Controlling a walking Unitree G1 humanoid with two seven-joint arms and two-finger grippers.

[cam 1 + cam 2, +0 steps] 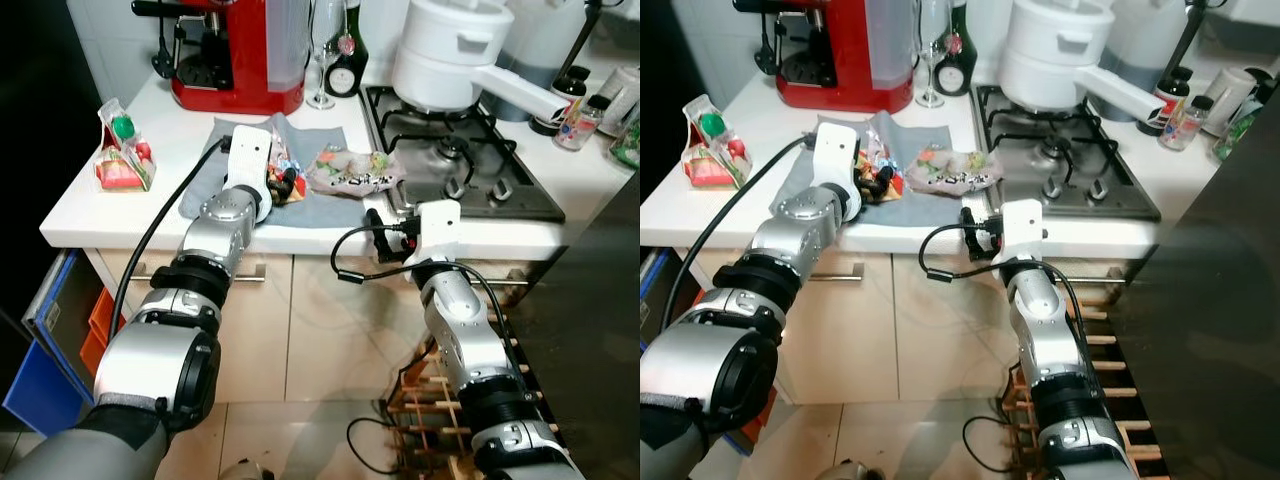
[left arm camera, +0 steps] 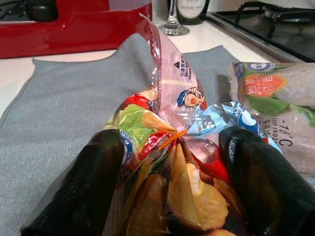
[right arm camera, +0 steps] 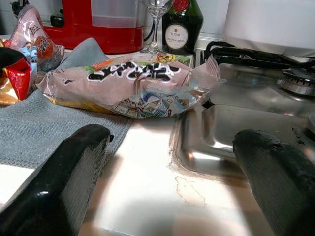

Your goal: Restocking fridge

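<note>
Two food bags are lying on a grey cloth (image 1: 330,205) spread over the white surface (image 1: 120,215). The left gripper (image 2: 172,172) is closing its jaws on the colourful snack bag (image 2: 167,142) at the cloth's middle, its black fingers (image 2: 78,187) pressing the crinkled plastic from both sides; a cartoon face is showing on the wrapper, other print too creased to read. Just right of it, the frozen vegetable bag (image 1: 350,170) is sitting at the cloth's right edge beside the gas hob (image 1: 460,160), "-18 C" and "KEEP FROZEN" partly legible. The right gripper (image 3: 172,172) is hovering at the near edge of the surface, jaws wide apart and holding nothing. Far back, a dark bottle (image 3: 182,24) labelled "D.O.M" is standing beside a red coffee machine (image 1: 235,50).
</note>
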